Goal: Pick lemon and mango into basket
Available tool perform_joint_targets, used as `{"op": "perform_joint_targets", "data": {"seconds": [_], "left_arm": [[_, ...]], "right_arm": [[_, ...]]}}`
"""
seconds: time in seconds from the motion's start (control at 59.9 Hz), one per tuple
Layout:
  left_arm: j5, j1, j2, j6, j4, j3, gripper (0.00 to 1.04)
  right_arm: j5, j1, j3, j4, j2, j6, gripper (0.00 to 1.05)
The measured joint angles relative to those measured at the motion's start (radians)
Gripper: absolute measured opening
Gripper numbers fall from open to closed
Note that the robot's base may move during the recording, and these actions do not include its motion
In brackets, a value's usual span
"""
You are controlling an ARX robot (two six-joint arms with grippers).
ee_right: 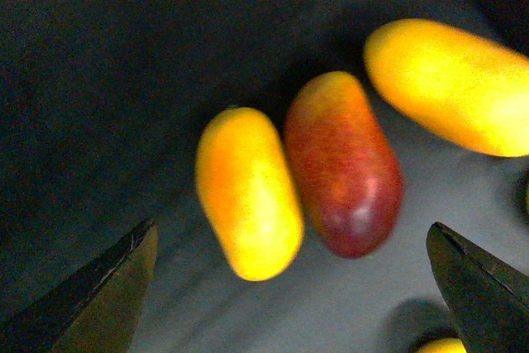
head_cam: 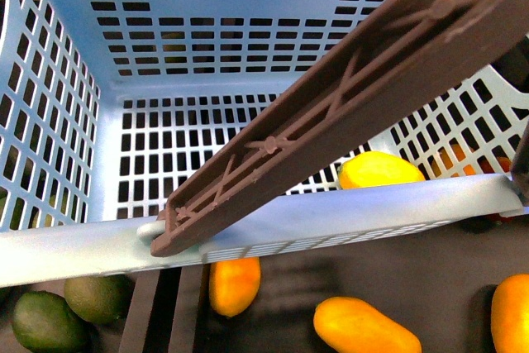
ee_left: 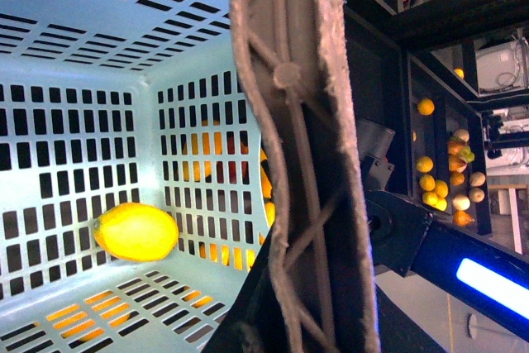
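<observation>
The light teal basket (head_cam: 273, 225) fills the front view, its brown ribbed handle (head_cam: 347, 113) running across it. The lemon (head_cam: 380, 169) lies inside on the slotted floor and also shows in the left wrist view (ee_left: 136, 231). My left gripper (ee_left: 297, 320) is shut on the basket's handle (ee_left: 297, 163). My right gripper (ee_right: 289, 303) is open and empty, hovering above a yellow-orange mango (ee_right: 246, 192) that lies between its spread fingertips (ee_right: 99, 295) and apart from them.
A redder mango (ee_right: 345, 163) touches the yellow-orange one, and a yellow one (ee_right: 450, 84) lies beyond. Below the basket are more mangoes (head_cam: 234, 283) (head_cam: 364, 326) and dark green fruits (head_cam: 45, 320). A black shelf holding fruit (ee_left: 446, 179) stands behind the basket.
</observation>
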Motion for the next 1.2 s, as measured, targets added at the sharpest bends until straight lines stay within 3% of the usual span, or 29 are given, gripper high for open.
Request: {"op": "perform_joint_targets", "data": {"seconds": [0.35, 1.202], "left_arm": [[0.005, 0.0, 0.0, 0.0, 0.0, 0.0, 0.05], [0.005, 0.0, 0.0, 0.001, 0.0, 0.0, 0.05]], "right_arm": [[0.019, 0.06, 0.175, -0.061, 0.206, 0.043, 0.96], [0.038, 0.045, 0.267, -0.087, 0.358, 0.064, 0.96]]}}
